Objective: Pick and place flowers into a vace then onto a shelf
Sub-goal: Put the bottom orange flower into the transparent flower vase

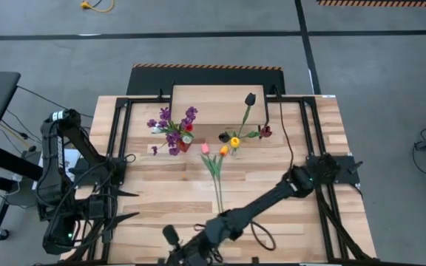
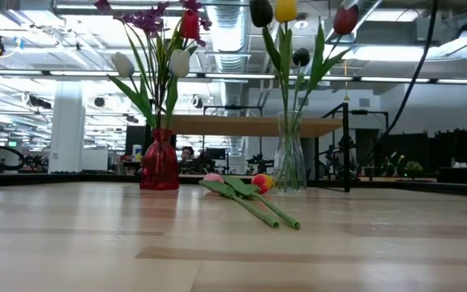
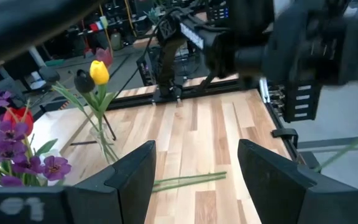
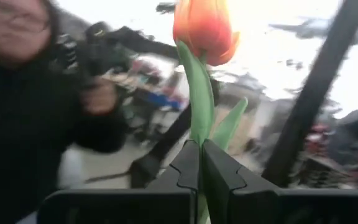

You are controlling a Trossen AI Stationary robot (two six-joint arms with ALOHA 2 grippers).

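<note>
My right gripper (image 4: 199, 163) is shut on an orange tulip (image 4: 204, 25) and sits high over the table's near edge (image 1: 174, 241). Two more tulips (image 1: 214, 166), one pink and one orange, lie flat on the tabletop (image 2: 246, 195). Behind them a red vase (image 2: 160, 162) stands with purple sprigs, and a clear vase (image 2: 290, 162) stands with yellow and dark tulips. The shelf (image 1: 217, 103) is at the far edge. At the table's left, my left gripper (image 3: 194, 186) is open, pointing across the table with nothing between its fingers. My right gripper pinches the orange tulip's green stem (image 4: 197, 134) between its two fingers, a short way below the bloom. The stem runs on past the fingertips with the bloom at its far end, a leaf beside it. The tulip is lifted clear of the table.
The right arm (image 1: 272, 196) stretches slanting across the table's near right part. A black frame (image 1: 294, 111) borders the shelf area. A person (image 4: 23, 93) stands beyond the table in the right wrist view. Bare planks lie between the left gripper and the lying tulips.
</note>
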